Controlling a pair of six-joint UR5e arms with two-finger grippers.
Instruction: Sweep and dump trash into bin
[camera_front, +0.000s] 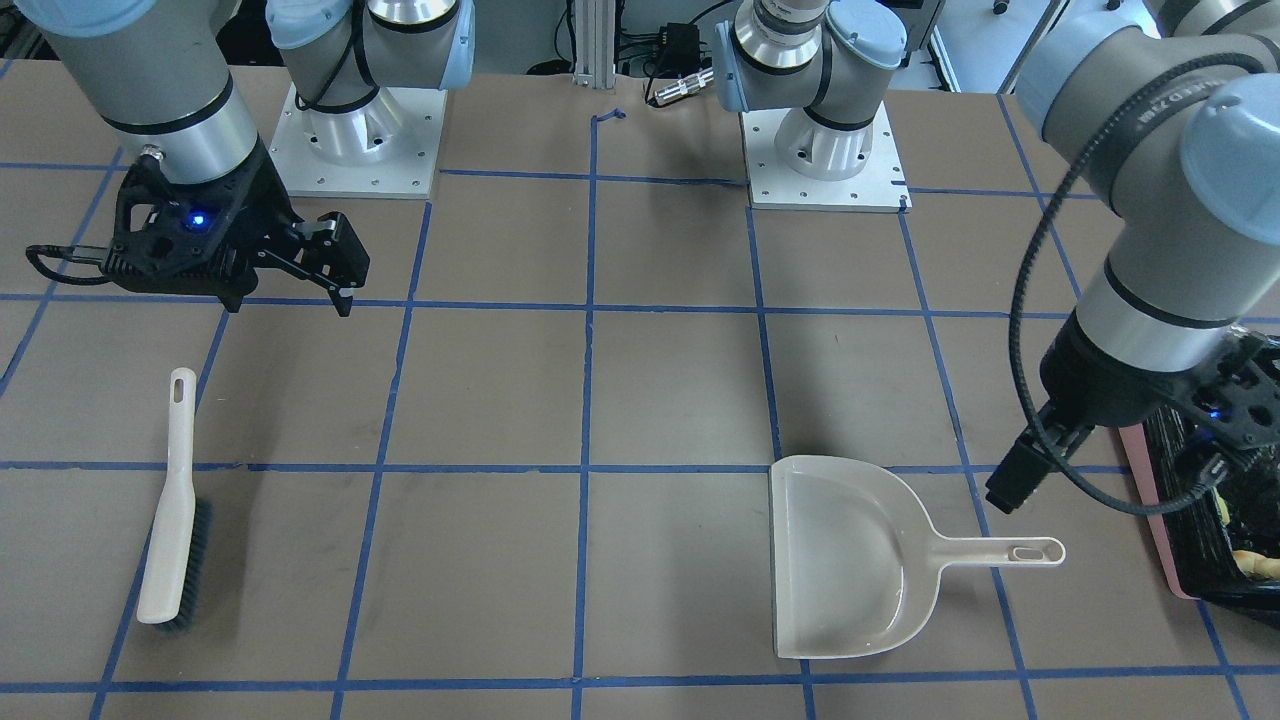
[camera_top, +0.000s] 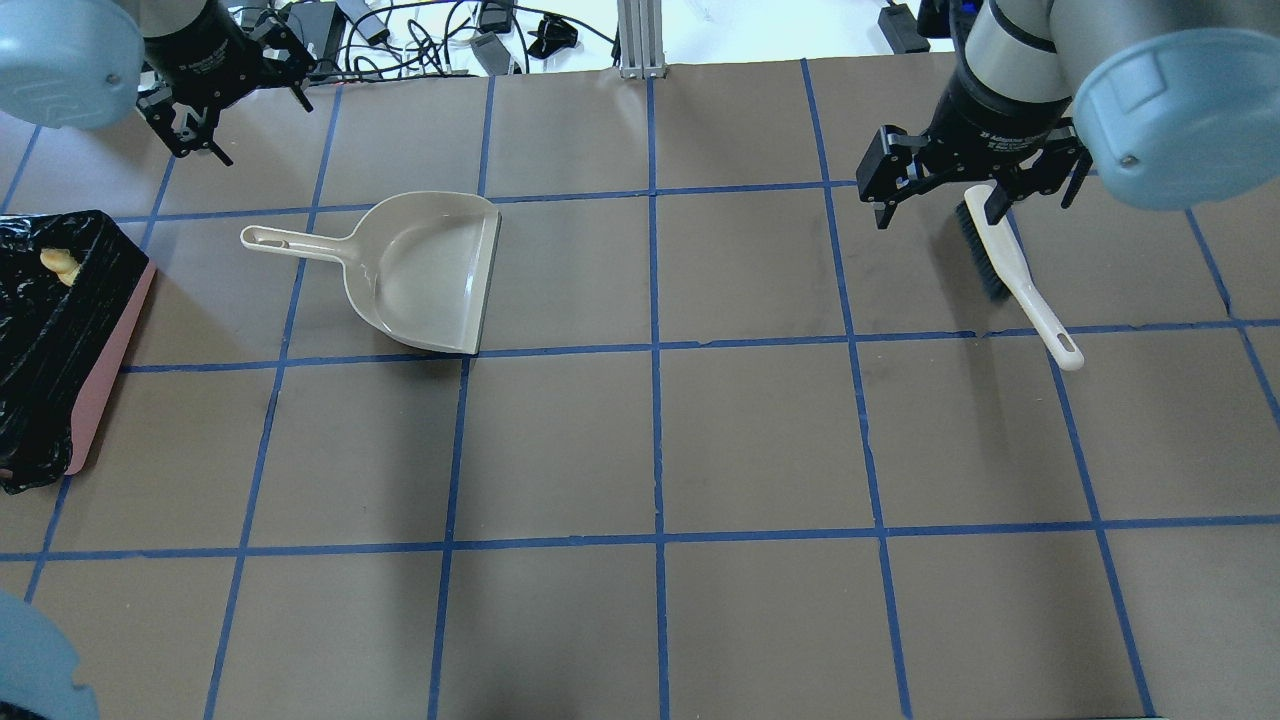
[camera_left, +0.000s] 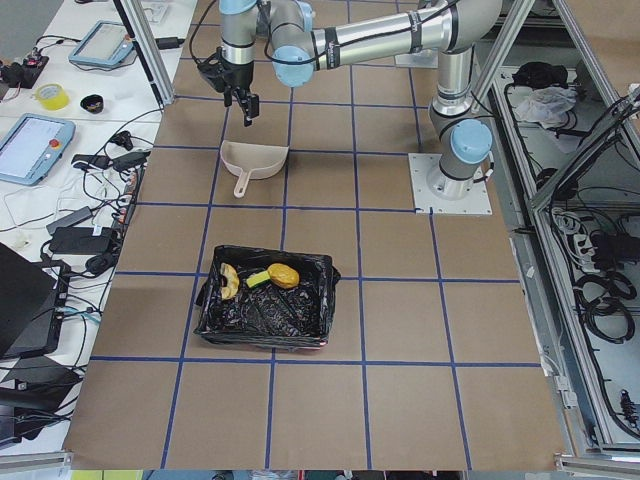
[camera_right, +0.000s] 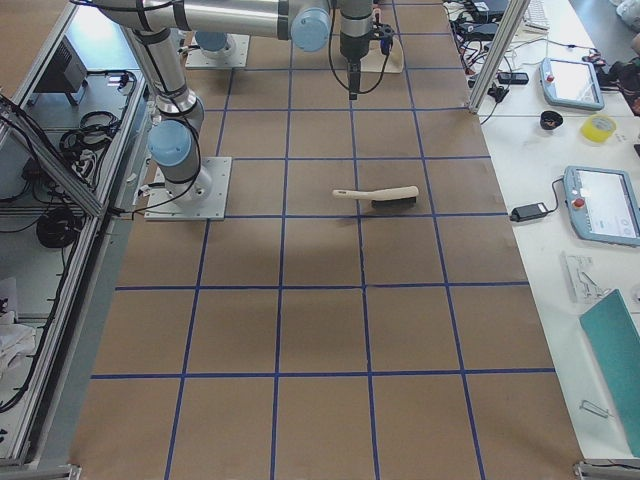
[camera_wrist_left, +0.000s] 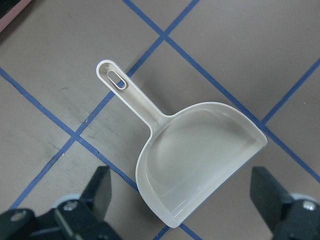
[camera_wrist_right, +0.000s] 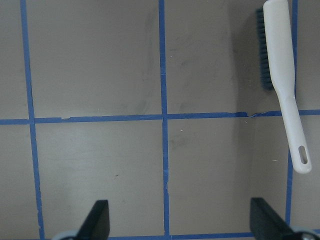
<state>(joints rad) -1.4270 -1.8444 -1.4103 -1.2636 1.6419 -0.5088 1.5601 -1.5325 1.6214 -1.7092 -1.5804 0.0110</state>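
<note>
The left claw (camera_wrist_left: 185, 197) is hanging above the table (camera_top: 760, 440) with its fingers spread wide, gripping nothing. Directly beneath it, the beige dustpan (camera_top: 420, 270) is lying flat and empty, its handle pointing toward the bin (camera_left: 270, 318) at the robot's left end of the table. The right claw (camera_top: 937, 200) is likewise hovering open and empty, with the white-handled brush (camera_top: 1020, 275) lying on the table just beside it, bristles to one side. Inside the bin's black liner, the cream rind slice (camera_left: 229, 281), the yellow wedge (camera_left: 259, 279) and the golden-brown nugget (camera_left: 284, 275) are sitting together. No scraps are showing on the table, so the sweeping and dumping seem finished, with each tool lying close to the arm that works it.
</note>
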